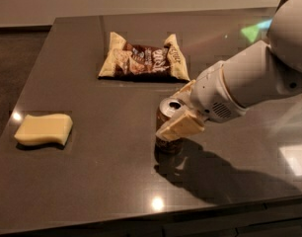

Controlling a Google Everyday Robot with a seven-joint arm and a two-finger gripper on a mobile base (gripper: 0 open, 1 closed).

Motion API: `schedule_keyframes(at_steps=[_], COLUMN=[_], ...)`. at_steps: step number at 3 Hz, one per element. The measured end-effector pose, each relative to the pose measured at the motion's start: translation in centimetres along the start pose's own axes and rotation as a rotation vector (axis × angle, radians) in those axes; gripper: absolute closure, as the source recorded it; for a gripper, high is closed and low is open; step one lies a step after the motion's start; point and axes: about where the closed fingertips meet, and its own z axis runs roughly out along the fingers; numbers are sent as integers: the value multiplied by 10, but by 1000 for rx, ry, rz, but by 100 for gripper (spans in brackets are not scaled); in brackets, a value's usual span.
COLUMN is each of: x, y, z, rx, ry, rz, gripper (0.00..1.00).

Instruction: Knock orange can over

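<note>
The orange can (168,144) stands upright on the dark table (92,181), a little right of the middle, its silver top showing. My gripper (170,113) comes in from the right on a white arm (249,78). Its cream fingers are apart and straddle the can's upper part: the front finger (180,126) lies across the can's near side, and the rear finger (185,90) is just behind the rim. The can's middle is hidden behind the front finger.
A brown-and-cream chip bag (143,58) lies flat behind the can. A yellow sponge (43,129) lies near the left edge. The table's front edge runs just below the can's shadow.
</note>
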Motion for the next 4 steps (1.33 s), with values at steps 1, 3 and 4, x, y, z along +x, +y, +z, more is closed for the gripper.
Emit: schedule_keyframes(at_steps=[1,3,4], x=[-5,-28,-15], y=[-2,-10,-13], z=[-5,-39,-46], rx=[-6,1,-15], ry=[-11,215,406], rz=[2,-104,-186], gripper=[65,100,100])
